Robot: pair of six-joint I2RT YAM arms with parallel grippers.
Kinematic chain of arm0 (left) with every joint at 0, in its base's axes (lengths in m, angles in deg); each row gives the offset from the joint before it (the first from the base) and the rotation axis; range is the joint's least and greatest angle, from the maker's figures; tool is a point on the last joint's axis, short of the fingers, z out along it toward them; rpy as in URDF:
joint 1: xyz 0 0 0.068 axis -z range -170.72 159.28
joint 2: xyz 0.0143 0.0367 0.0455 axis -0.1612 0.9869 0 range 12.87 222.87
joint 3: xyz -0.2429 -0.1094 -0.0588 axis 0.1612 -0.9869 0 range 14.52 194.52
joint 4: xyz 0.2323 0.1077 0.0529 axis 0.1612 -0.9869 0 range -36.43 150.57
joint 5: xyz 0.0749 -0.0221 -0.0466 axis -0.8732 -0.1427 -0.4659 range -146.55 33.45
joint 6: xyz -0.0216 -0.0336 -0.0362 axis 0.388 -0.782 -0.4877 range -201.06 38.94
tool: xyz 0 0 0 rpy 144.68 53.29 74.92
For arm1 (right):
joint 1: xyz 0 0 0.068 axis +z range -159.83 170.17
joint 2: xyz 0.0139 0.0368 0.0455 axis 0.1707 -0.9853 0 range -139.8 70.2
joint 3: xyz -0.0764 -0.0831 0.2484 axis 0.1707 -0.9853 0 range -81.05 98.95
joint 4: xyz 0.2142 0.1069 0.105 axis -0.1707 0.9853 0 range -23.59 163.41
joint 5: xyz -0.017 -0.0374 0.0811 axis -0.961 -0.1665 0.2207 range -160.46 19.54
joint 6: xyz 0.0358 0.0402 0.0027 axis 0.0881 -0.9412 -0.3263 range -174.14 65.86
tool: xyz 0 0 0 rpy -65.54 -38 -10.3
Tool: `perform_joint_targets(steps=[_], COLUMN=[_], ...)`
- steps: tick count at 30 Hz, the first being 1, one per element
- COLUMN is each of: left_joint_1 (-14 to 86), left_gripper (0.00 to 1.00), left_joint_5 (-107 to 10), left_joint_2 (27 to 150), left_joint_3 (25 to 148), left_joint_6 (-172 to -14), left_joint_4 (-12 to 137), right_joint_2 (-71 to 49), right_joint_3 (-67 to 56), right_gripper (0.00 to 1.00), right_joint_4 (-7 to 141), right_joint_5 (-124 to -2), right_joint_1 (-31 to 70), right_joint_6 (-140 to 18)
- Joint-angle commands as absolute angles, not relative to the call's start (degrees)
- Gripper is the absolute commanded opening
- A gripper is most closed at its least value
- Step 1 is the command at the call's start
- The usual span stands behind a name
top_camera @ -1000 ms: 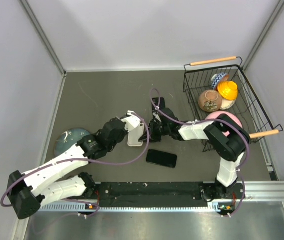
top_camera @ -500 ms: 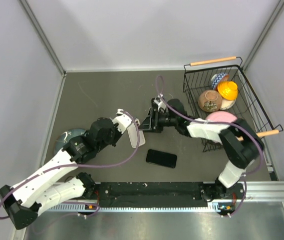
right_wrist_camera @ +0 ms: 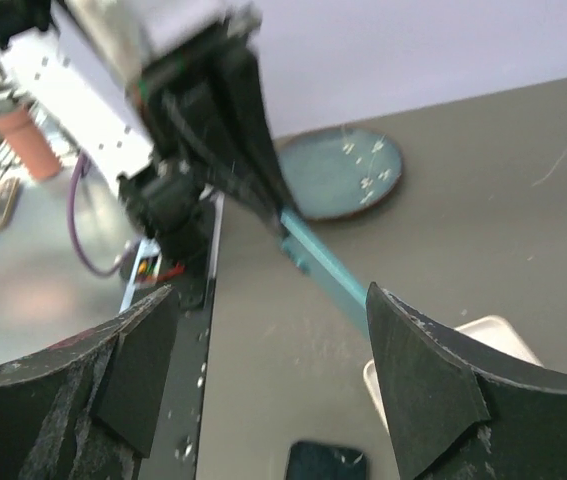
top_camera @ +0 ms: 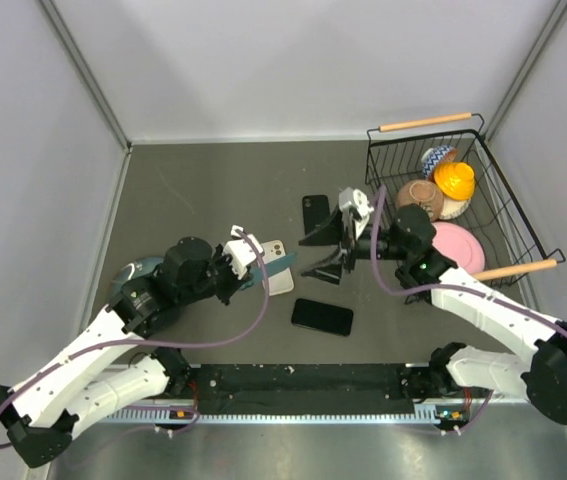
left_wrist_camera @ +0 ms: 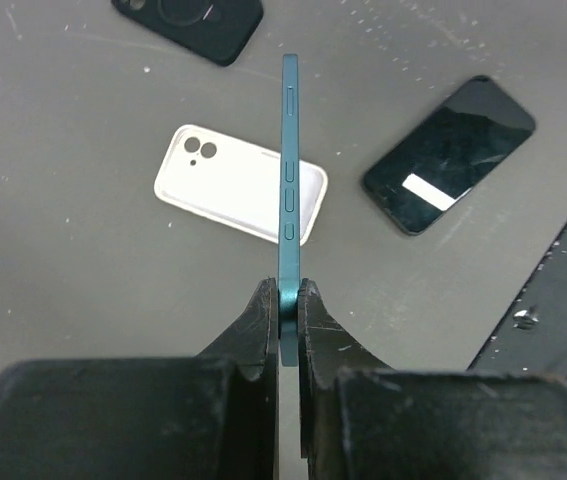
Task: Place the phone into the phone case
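Now teal phone (left_wrist_camera: pixel 289 190) on edge, long axis straight out from left jaws pinching it; right jaws wide.

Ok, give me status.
Left gripper shut on teal phone, held on edge by white case. Right gripper open, empty. White case flat, uncovered; black phone lies apart.

Two phones are showing, a teal phone (left_wrist_camera: pixel 288 200) and a black phone (top_camera: pixel 322 317). Two cases are lying flat, a white case (left_wrist_camera: pixel 240 183) and a black case (top_camera: pixel 314 213). Two plates are showing too, a blue plate (right_wrist_camera: pixel 343 175) and a pink plate (top_camera: pixel 458 245), plus one basket (top_camera: pixel 425 122).
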State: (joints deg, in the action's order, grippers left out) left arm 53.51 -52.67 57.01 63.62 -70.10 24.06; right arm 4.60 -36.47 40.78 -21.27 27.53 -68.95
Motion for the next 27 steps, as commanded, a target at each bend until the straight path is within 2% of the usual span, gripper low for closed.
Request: perform_joint_targets(steps=[1, 5, 10, 21, 25, 27], left_joint_1=[53.2, 53.2, 53.2, 53.2, 53.2, 53.2], left_gripper=[0.0, 0.0, 0.0, 0.0, 0.0, 0.0], left_joint_5=[-47.2, -45.0, -42.5, -36.4, -34.5, -34.4], left_joint_2=[53.7, 51.5, 49.8, 48.5, 48.7, 48.7], left_joint_3=[68.0, 69.2, 70.2, 74.6, 75.5, 76.0], left_joint_6=[-69.0, -69.5, -71.0, -71.7, -72.4, -72.4], left_joint_4=[28.6, 28.5, 29.4, 30.0, 30.2, 29.8], right_joint_2=[10.8, 14.7, 13.7, 3.0, -2.3, -3.9], right_joint_3=[-45.0, -52.6, -54.1, -52.7, -53.9, -53.6], right_gripper=[0.76, 0.79, 0.79, 0.77, 0.77, 0.76], right_joint_4=[27.8, 22.9, 16.8, 0.9, -15.4, -18.8], right_joint_5=[-15.9, -20.4, -21.2, -18.6, -20.1, -18.8], right_joint_1=[27.4, 27.2, 24.1, 22.0, 20.3, 19.8], right_joint_6=[-64.1, -64.9, -70.0, -79.5, -88.8, -90.9])
